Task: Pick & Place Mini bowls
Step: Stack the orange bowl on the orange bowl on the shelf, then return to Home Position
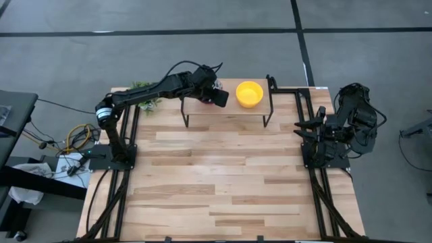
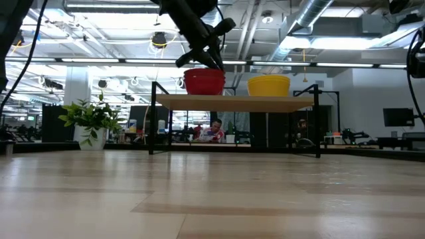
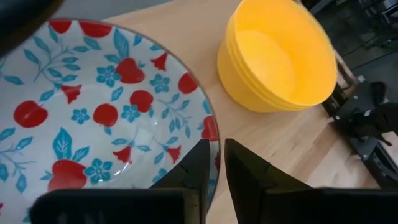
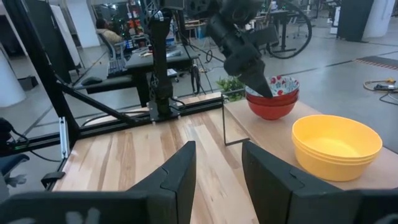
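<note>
Bowls are gathered in two nested stacks on a raised wooden shelf with black metal legs [image 1: 226, 109] at the far edge of the light plank-topped desk [image 1: 223, 182]. The stack of glossy plain yellow bowls [image 3: 280, 56] sits just beside the stack of floral bowls [image 4: 272, 98], which are red outside and white inside with red-and-blue flowers and leaves; how many are nested in each cannot be told. Nothing is seen inside the topmost bowls.

The left gripper [image 3: 213, 163] is positioned at the rim of the top floral bowl, its fingers narrowly parted with the rim loose between them. The right gripper [image 4: 219, 163] is held spread apart and empty at the right edge of the desk. A small green potted plant [image 2: 91, 123] is placed near the shelf's left end.
</note>
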Controlling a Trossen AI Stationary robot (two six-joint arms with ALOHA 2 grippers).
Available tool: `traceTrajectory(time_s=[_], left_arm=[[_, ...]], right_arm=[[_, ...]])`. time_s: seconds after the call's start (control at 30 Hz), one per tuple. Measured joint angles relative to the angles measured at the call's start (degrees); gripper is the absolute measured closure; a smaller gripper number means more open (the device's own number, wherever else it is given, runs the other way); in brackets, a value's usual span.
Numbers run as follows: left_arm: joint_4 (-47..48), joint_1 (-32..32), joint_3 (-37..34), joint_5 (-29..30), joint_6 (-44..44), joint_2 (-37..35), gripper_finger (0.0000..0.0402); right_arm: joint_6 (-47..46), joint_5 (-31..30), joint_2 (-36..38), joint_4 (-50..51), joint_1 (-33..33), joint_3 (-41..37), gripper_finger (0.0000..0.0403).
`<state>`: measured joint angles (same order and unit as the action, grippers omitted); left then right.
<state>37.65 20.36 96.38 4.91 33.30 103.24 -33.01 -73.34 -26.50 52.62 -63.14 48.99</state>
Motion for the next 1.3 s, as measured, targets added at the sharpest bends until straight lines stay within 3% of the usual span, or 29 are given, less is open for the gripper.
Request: traceTrajectory(time_s=[0.37,0.47,0.67,0.9,1.1,1.3], left_arm=[[-0.7,0.3,0.8,0.8,0.0,-2.2,0.0353],[-1.2,0.3,1.4,1.1,-1.0,-7.2,0.0353],[3.1,-2.6,0.4,3.8,-11.7,-19.2,0.0353],[2.4,-7.0,-13.6,3.2,-15.3,-35.5,0.0353],[-0.8,-9.2,-26.6,3.5,-14.2,-51.1,0.0353],[-2.4,-11.6,-35.4,3.4,-13.8,-63.6,0.0353]], right_arm=[[0.0,0.0,0.0,0.0,0.0,0.0,0.0285],[0.0,0.0,0.0,0.0,0.0,0.0,0.0285],[0.0,0.0,0.0,-1.1,0.0,0.0,0.0285],[0.0,-0.1,2.0,-0.5,0.0,0.0,0.0285],[0.0,0.0,9.1,0.4,0.0,0.0,0.0285],[4.0,8.8,16.0,0.6,0.0,0.0,0.0285]])
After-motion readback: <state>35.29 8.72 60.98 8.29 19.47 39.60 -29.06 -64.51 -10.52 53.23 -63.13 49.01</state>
